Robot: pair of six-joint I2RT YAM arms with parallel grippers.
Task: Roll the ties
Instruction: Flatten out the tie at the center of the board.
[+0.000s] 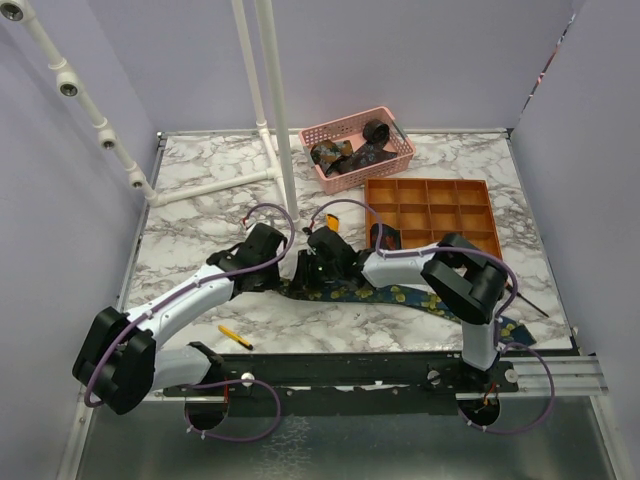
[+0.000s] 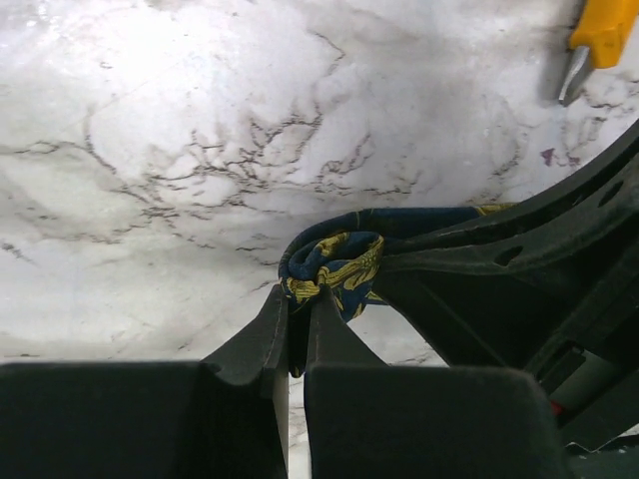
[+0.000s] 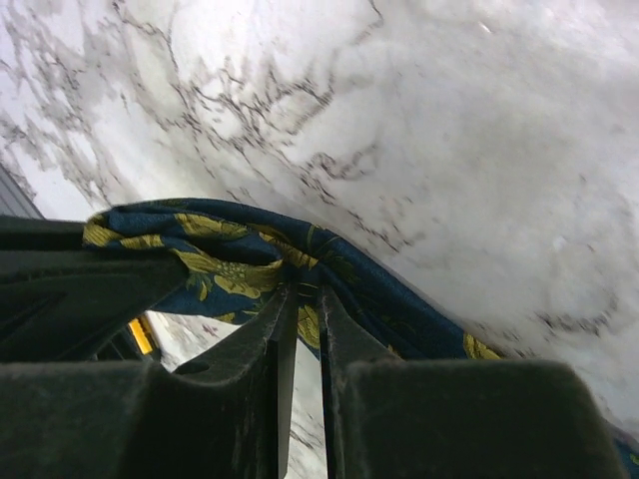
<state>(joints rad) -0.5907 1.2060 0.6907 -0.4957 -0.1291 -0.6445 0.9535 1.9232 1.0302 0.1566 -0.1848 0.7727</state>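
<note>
The left gripper (image 2: 298, 317) is clamped tight on the tie's (image 2: 334, 261) folded end, mid-table (image 1: 200, 200). The right gripper (image 3: 300, 299), nearly closed, nips the same fabric beside it. Opposing pulls could undo the fold or let the fabric slip. Farther back, coiled ties (image 1: 376, 131) sit in the basket (image 1: 357, 172).

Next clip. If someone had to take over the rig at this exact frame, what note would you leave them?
Grippers: left gripper is shut on a bunched fold at the end of the navy floral tie. The right gripper is shut on the same tie, close beside it.
Things: the rest of that tie lies flat on the marble table, trailing to the right. Dark ties sit in the pink basket at the back, at least one of them coiled.
Done: only a first fold on this tie.
Left: wind it into a coil. It probably goes in the basket afterwards.
</note>
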